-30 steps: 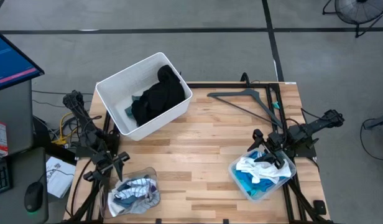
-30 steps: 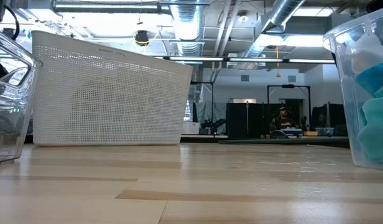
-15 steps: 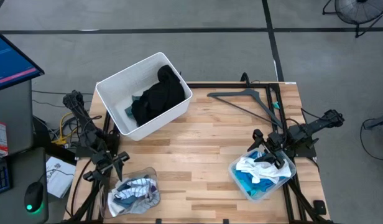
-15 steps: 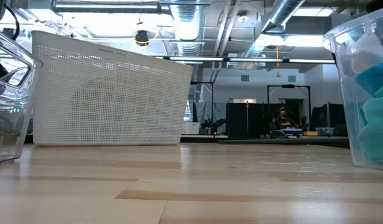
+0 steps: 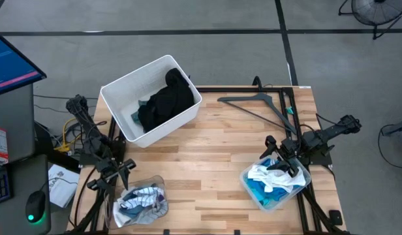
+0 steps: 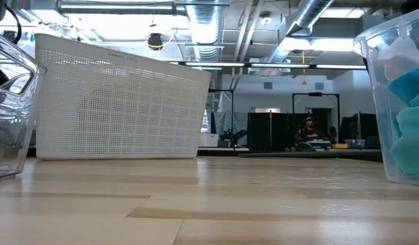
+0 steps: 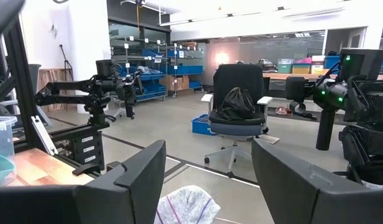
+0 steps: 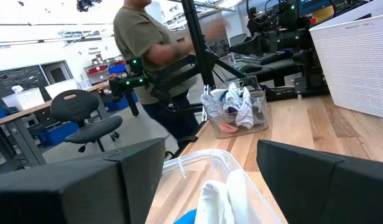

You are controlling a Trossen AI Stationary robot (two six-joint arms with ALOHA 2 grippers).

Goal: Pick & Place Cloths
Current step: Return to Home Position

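Observation:
A black cloth and a dark teal one lie in the white bin at the far left. Grey, white and purple cloths fill a clear tub at the near left. Above that tub's far rim my left gripper hangs open with nothing between its fingers. White cloth over turquoise cloth fills a clear tub at the near right. My right gripper stands open and level just above it, touching nothing.
A black hanger lies flat at the far right of the wooden table. The table's middle is bare wood. A person stands beyond the table's left side, behind the left arm. A monitor and desk stand left of the table.

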